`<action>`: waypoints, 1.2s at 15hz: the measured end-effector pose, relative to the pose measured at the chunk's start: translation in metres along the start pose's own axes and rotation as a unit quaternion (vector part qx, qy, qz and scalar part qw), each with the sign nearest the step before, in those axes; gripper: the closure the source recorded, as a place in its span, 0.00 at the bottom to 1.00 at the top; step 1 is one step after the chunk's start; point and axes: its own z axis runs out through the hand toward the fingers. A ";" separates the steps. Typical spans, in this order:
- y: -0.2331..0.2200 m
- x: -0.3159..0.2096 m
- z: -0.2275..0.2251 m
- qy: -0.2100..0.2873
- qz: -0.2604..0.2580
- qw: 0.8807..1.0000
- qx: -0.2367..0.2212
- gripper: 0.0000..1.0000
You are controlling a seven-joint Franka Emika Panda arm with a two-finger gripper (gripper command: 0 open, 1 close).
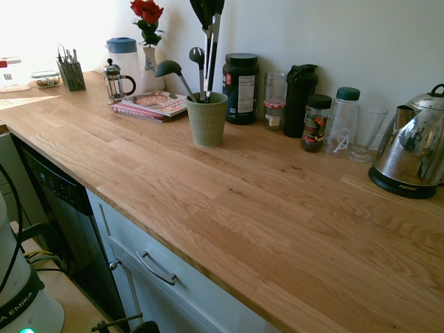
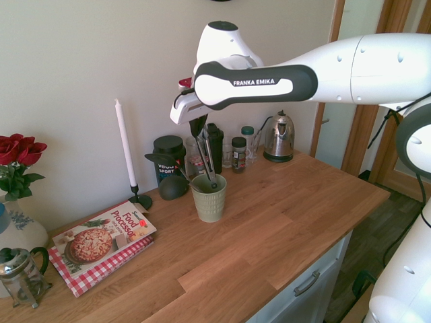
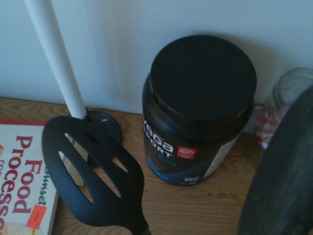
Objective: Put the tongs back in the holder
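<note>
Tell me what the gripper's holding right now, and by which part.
The gripper is shut on the tongs, gripping their black tips; the metal handle end hangs down into the green holder.

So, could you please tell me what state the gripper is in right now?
The gripper: shut on the tongs, whose handle end hangs in the holder.
</note>
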 end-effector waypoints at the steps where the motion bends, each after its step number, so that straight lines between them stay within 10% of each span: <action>1: 0.006 0.005 0.010 -0.001 0.006 1.000 -0.003 1.00; 2: 0.011 0.011 0.020 -0.003 0.013 1.000 -0.005 0.00; 12: 0.023 0.015 0.061 -0.043 0.021 0.999 -0.013 0.00; 18: 0.027 0.008 -0.004 -0.057 0.016 0.998 0.002 0.00</action>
